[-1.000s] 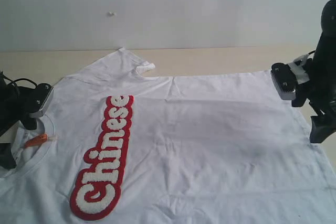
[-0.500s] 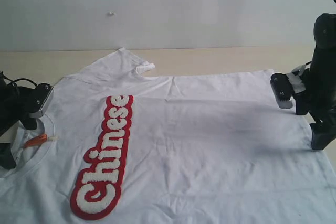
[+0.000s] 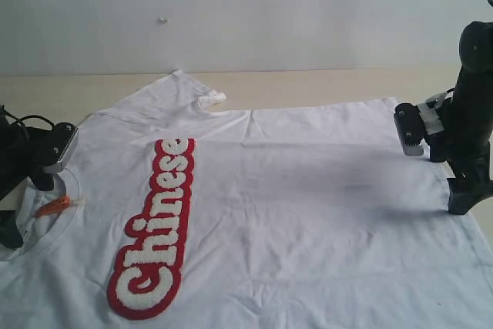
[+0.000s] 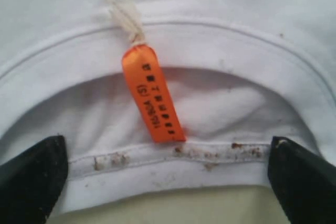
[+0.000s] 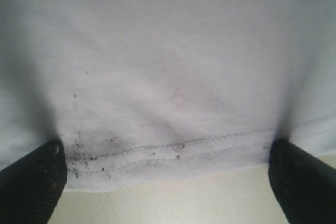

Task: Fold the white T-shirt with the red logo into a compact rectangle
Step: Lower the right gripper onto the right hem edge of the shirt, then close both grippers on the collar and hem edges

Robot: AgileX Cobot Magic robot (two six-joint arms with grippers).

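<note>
Left gripper (image 4: 168,182): jaws wide apart and gripping nothing, positioned at the left edge of the table (image 3: 308,82), one finger on each side of a stretch of the collar (image 4: 210,35). Whether the fingers touch the cloth cannot be told.

Orange neck tag (image 4: 153,98): lies inside the collar between the two fingers, and is tied on with pale thread.

Right gripper (image 5: 168,182): jaws wide apart and gripping nothing, positioned at the right edge of the table and straddling the stitched hem (image 5: 173,148), which carries dark specks.

White T-shirt (image 3: 308,213): spread flat, face up, across the table, with the collar to the left and the hem to the right. One sleeve (image 3: 185,90) points to the far edge.

Red logo (image 3: 154,229): sits on the chest, nearer the collar, with white letters reading "Chinese".
</note>
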